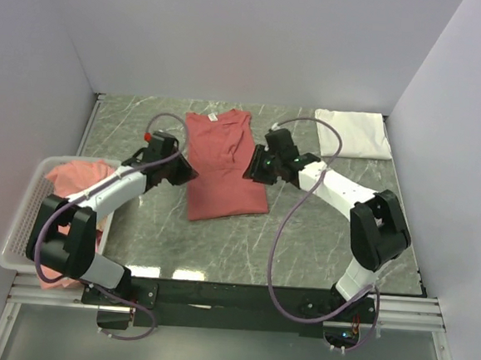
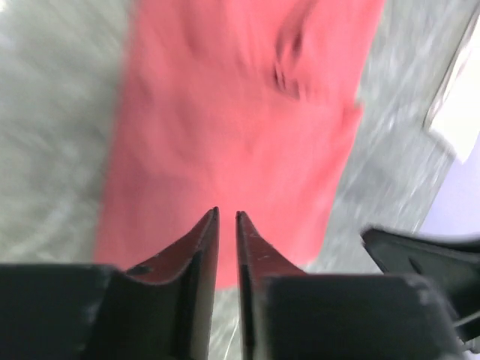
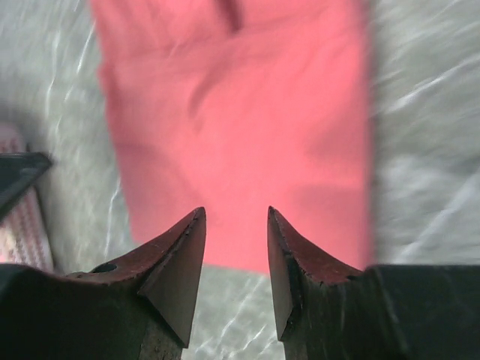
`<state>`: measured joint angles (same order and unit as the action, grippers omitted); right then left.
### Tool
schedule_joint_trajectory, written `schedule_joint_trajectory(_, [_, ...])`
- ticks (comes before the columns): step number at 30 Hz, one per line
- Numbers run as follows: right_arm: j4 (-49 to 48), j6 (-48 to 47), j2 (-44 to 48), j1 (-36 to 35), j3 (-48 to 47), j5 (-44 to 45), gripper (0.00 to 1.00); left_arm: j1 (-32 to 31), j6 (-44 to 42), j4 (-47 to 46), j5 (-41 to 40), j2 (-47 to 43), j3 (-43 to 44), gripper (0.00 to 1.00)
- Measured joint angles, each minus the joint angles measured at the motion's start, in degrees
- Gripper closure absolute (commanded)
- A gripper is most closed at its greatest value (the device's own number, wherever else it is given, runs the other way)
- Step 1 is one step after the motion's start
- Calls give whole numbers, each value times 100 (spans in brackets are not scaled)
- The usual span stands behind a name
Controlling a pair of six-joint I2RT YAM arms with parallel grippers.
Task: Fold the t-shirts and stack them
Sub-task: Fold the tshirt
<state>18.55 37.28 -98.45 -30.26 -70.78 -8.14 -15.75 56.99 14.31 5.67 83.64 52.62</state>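
A salmon t-shirt (image 1: 225,166) lies flat in the middle of the table, folded into a long strip with its white neck label at the far end. It fills the left wrist view (image 2: 232,127) and the right wrist view (image 3: 240,127). My left gripper (image 1: 188,174) hovers at the shirt's left edge; its jaws (image 2: 226,214) are nearly together and hold nothing. My right gripper (image 1: 251,167) hovers at the shirt's right edge, open and empty (image 3: 235,211). A folded white t-shirt (image 1: 352,132) lies at the back right. More salmon shirts (image 1: 78,176) lie crumpled in the basket.
A white mesh basket (image 1: 23,213) stands at the table's left front edge, under the left arm. White walls close in the table at the back and both sides. The marbled green tabletop (image 1: 328,237) shows in front of the shirt.
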Motion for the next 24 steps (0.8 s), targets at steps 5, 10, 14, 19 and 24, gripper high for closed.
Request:
schedule_joint_trajectory(5, [-337, 188, -28, -625, 304, -42, 57, -850, 271, -291, 11, 4, -444, 91])
schedule_joint_trajectory(10, [-577, 273, -337, -833, 538, -90, 57, -1189, 450, -566, 111, 332, -800, 91])
schedule_joint_trajectory(14, [-575, 291, -461, -831, 817, 50, 57, -1261, 544, -791, 164, 605, -1012, 92])
schedule_joint_trajectory(19, [-688, 313, -363, -776, 1182, 317, 57, -1246, 686, -1104, 203, 649, -1285, 91])
schedule_joint_trajectory(24, [-778, 315, -74, -647, 1558, 490, 57, -1150, 721, -1325, 225, 481, -1532, 89])
